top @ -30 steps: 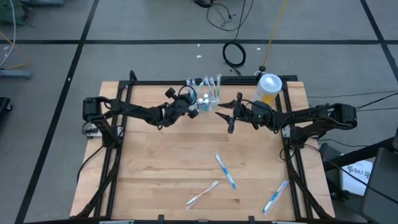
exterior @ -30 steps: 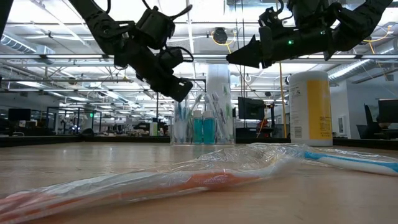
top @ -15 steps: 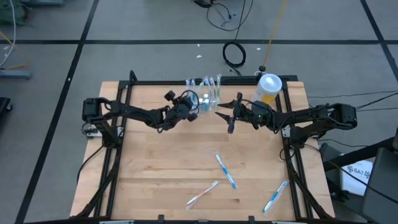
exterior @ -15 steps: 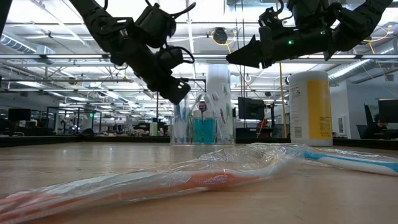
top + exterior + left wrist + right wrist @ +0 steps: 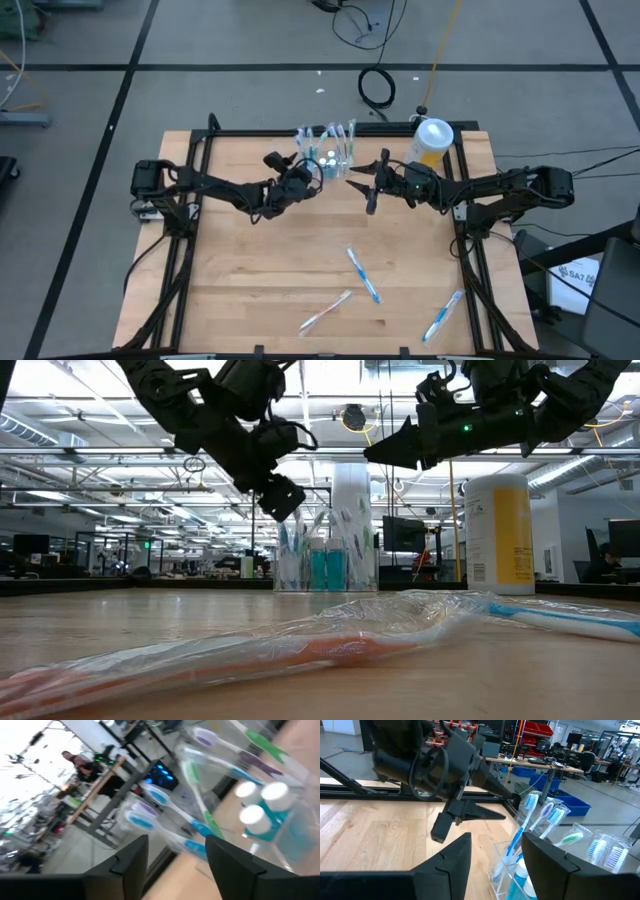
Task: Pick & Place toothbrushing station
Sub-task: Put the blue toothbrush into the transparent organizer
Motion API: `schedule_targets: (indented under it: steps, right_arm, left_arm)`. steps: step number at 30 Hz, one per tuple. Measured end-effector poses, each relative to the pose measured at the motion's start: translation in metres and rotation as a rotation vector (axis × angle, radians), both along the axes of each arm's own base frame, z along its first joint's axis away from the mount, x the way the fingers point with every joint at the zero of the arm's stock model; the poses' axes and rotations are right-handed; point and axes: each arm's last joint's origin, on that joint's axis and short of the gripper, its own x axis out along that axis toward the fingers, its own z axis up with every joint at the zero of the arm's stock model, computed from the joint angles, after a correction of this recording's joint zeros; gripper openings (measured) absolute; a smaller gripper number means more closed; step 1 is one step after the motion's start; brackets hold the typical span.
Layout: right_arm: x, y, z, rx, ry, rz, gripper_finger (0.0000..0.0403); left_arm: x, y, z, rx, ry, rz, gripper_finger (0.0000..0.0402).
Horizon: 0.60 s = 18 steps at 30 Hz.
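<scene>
Middle of the high view: a light wooden table (image 5: pixel 260 270) with a black frame around it.
Floor: grey, with dark lines, all around the table; a coil of black cable (image 5: pixel 377 88) lies on it above the table in the high view.
Toothbrushing station (image 5: pixel 330 146): a clear plastic holder standing near the top edge of the table, a bit right of the middle, with toothbrushes sticking up and blue-green bottles with white caps inside.
Yellow canister (image 5: pixel 431 140): stands near the top right corner of the table, to the right of the station, with a white lid.
Wrapped toothbrushes: three lie in the lower part of the table, one in the middle (image 5: pixel 362 274), one below it (image 5: pixel 324 311), one at the lower right (image 5: pixel 441 316).
Left gripper (image 5: pixel 306 171): just left of the station and a little below it in the high view, up off the table, fingers spread apart, holding nothing.
Right gripper (image 5: pixel 364 183): just right of the station, up in the air, fingers spread apart, holding nothing.
Room in the low view: a big bright hall with desks, screens and ceiling lights behind the table.
Person (image 5: pixel 84 765): far off in the upper left of the left wrist view.
</scene>
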Motion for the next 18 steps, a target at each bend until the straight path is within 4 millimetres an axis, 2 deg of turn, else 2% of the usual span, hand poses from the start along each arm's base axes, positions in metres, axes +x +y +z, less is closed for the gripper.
schedule_targets:
  steps: [4,10,18]
  right_arm:
    - [0.0,0.0,0.0,0.0,0.0,0.0,0.0167]
    - [0.0,0.0,0.0,0.0,0.0,0.0,0.0167]
    - [0.0,0.0,0.0,0.002,-0.001,0.0,0.0167]
  left_arm:
    - [0.004,-0.008,0.009,0.065,0.039,0.039,0.0219]
    - [0.008,-0.026,0.022,0.155,0.093,0.102,0.0221]
    - [0.018,-0.062,0.042,0.194,0.119,0.005,0.0221]
